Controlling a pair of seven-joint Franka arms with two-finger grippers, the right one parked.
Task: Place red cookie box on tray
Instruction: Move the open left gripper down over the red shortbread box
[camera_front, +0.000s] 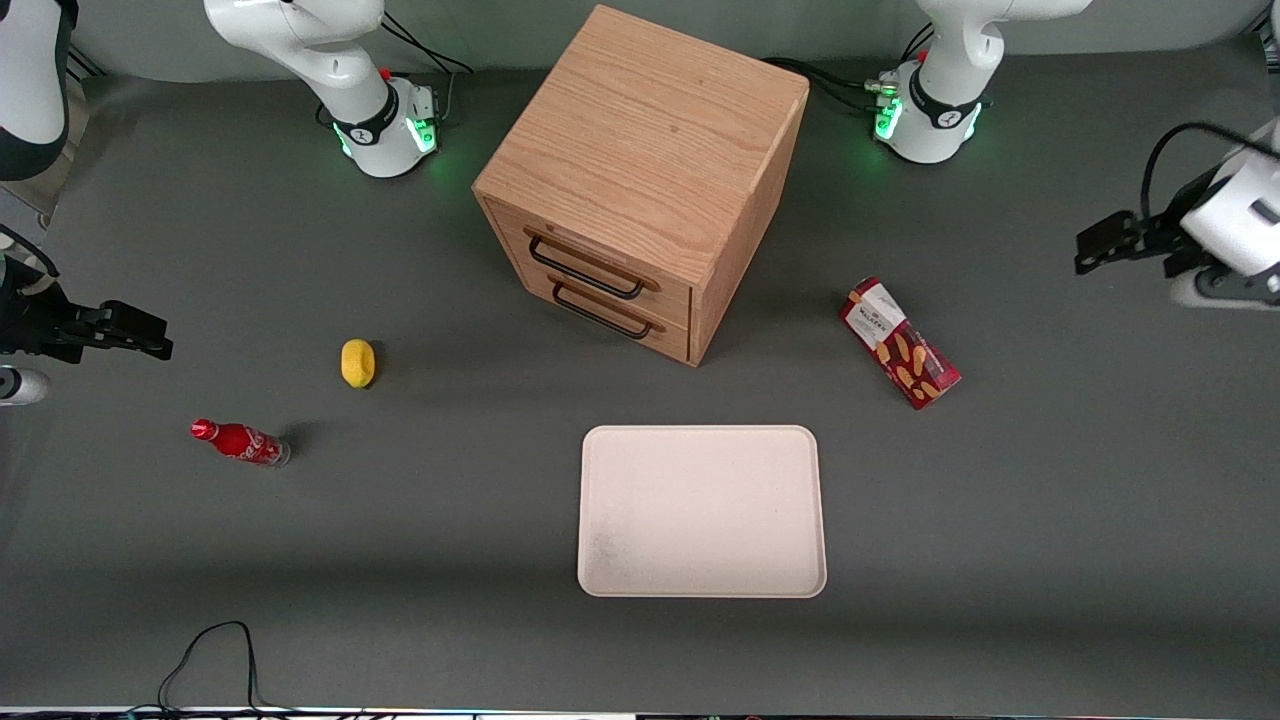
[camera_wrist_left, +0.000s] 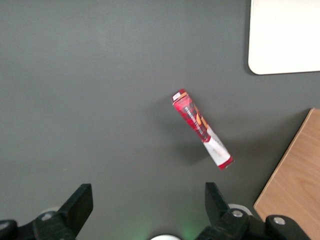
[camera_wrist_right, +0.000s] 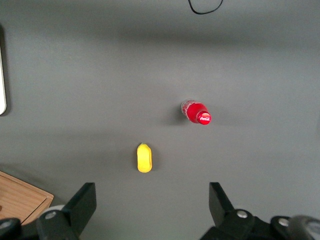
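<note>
- Nothing done yet: the box (camera_front: 900, 343) lies on the table, apart from the bare tray (camera_front: 702, 511).
- My gripper (camera_wrist_left: 148, 207) hangs above, wide open, empty; grasp, carry, placement remain.

I see a two-drawer light wooden cabinet (camera_front: 640, 150); at its eight o'clock lies a small yellow lemon (camera_front: 358, 362), then a red soda bottle (camera_front: 240, 443) on its side.
</note>
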